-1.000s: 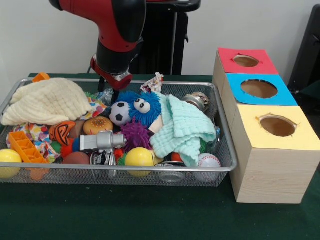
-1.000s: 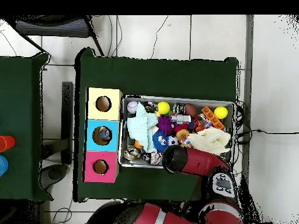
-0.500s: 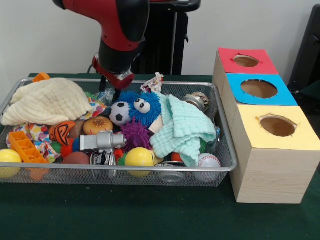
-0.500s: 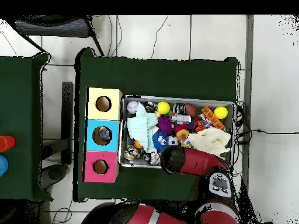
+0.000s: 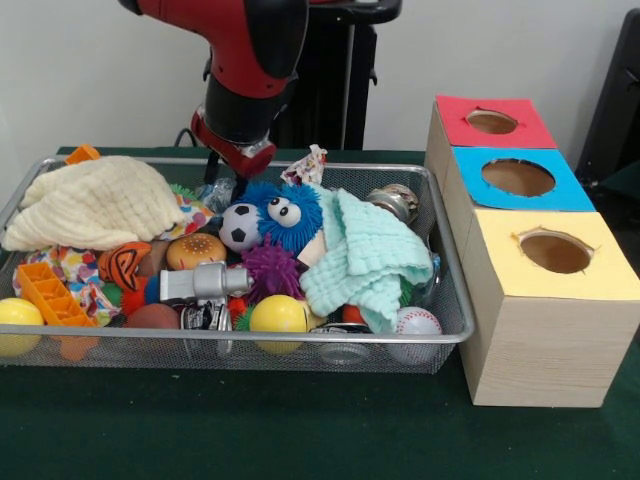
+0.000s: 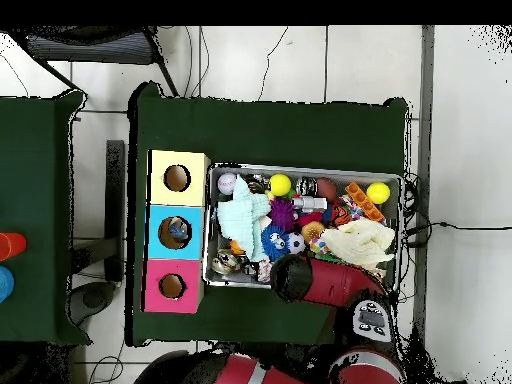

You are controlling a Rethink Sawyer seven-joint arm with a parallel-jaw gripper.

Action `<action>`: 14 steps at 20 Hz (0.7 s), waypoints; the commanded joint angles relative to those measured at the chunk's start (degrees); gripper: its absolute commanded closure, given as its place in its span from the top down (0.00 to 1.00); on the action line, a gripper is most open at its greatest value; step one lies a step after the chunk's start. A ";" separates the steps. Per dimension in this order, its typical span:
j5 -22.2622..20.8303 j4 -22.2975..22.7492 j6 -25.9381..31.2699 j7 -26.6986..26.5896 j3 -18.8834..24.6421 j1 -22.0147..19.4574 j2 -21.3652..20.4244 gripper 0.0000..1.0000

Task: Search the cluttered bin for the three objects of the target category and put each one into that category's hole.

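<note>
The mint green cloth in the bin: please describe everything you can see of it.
The mint green cloth is a soft, waffle-textured fabric, crumpled and draped over other items in the right half of the wire mesh bin. Its left edge lies against the blue fuzzy toy with googly eyes; its lower folds hang above the baseball. A metallic object sits just behind it. In the overhead view it shows as a pale patch near the boxes. Nothing grips it.

Wall: plain white [image 5: 90, 70], behind the table.
Table: dark green cloth top [image 5: 250, 430]; a 2nd green-covered table [image 6: 35, 200] stands beside it, apart.
Floor: pale tiles with dark seams [image 6: 460, 150]; thin black cables [image 6: 270, 60] trail across.
Furniture: a dark chair [image 6: 85, 45] at the upper left corner overhead.
</note>
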 commanded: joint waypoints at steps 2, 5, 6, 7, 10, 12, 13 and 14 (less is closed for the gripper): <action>0.46 4.72 -5.12 6.93 3.74 1.44 -0.08 0.00; 0.36 5.12 -5.15 6.36 3.50 1.69 -1.49 0.00; 0.42 4.79 -4.76 6.04 3.42 1.62 -1.90 0.00; 0.32 4.85 -4.95 5.92 3.32 1.67 -2.34 0.00; 0.57 5.10 -4.22 5.82 3.45 1.99 -3.38 0.00; 0.60 5.21 -4.30 5.94 3.32 2.28 -3.86 0.00; 0.64 5.28 -4.21 5.92 3.32 2.32 -3.98 0.00; 0.66 5.20 -3.74 5.70 3.28 2.36 -4.37 0.00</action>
